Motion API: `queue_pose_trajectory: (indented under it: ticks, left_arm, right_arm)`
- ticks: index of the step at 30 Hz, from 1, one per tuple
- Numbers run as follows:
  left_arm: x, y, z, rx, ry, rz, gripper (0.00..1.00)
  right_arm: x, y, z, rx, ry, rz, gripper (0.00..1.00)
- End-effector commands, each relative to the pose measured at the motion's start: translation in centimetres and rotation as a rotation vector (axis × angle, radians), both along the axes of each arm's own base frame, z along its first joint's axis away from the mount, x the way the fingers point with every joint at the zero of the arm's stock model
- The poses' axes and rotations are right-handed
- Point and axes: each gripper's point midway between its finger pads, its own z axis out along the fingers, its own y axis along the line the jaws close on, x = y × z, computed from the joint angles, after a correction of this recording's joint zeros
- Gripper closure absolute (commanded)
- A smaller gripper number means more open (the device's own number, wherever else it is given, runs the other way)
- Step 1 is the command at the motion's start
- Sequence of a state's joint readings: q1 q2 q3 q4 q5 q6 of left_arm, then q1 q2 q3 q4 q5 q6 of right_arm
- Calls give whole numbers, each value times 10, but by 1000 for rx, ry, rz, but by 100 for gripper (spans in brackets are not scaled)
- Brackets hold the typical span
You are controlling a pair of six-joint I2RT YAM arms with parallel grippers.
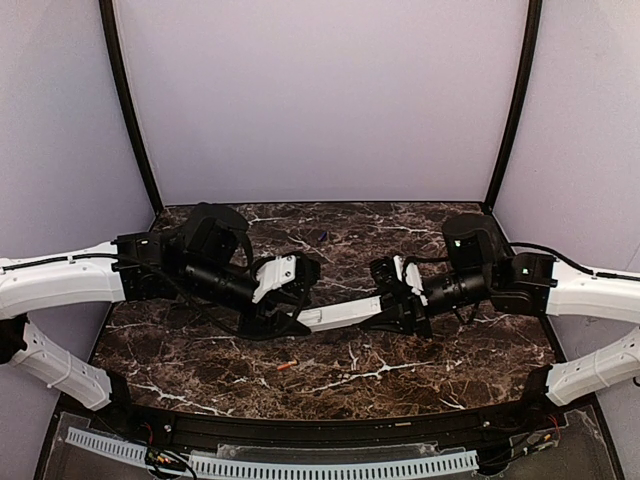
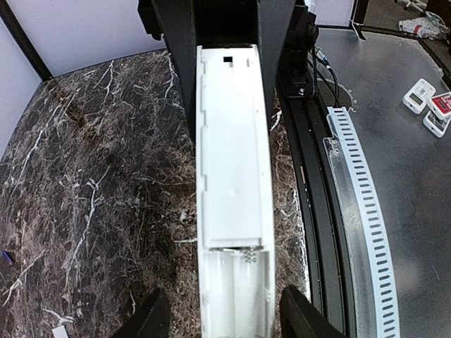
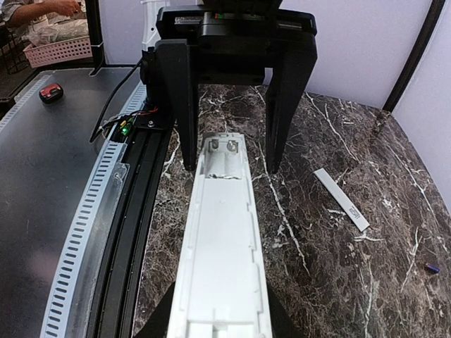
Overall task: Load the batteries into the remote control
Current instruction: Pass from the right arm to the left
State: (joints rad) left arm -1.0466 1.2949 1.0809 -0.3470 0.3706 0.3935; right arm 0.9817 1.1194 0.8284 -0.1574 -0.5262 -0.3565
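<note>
Slim white plastic remote control [image 1: 340, 315]: right pincer [image 2: 229, 127] clamps it, left pincer [image 3: 229, 165] sits apart astride its empty bay [image 2: 236, 289]; hold it level imo.

The left arm [image 1: 60, 282] is reaching in from the left and the right arm [image 1: 590, 290] is reaching in from the right. Both forearms are lying low and nearly level, with the wrists pointing at each other over the middle. The two grippers are facing one another, near but not touching. The right gripper [image 1: 392, 302] is clamping one end of the remote control [image 1: 345, 312]. The left gripper [image 1: 298, 305] is straddling the other end, its fingers [image 3: 182, 105] standing apart with a gap showing on either side.
</note>
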Motion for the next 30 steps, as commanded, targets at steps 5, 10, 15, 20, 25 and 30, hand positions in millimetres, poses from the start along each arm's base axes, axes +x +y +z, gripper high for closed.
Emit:
queue_pose_trajectory:
  ticks: [5,10,15,20,25,30]
  left_arm:
    - [-4,-1,-2,16,-21,-22,52]
    - [-7,-2,-8,38,-8,-36,52]
    - [-5,-2,-8,41,-15,-27,69]
    - [4,-7,3,-22,-36,31,85]
    - [28,-9,17,-108,-87,168,95]
    - [60,-6,27,-151,-123,361,100]
  right_arm:
    - [2,3,22,60,-25,-7,100]
    - [4,2,22,62,-22,-12,100]
    - [5,1,22,63,-14,-20,100]
    - [18,-3,25,92,22,-90,74]
    - [41,-14,31,139,104,-204,33]
    - [66,-26,50,260,206,-365,2]
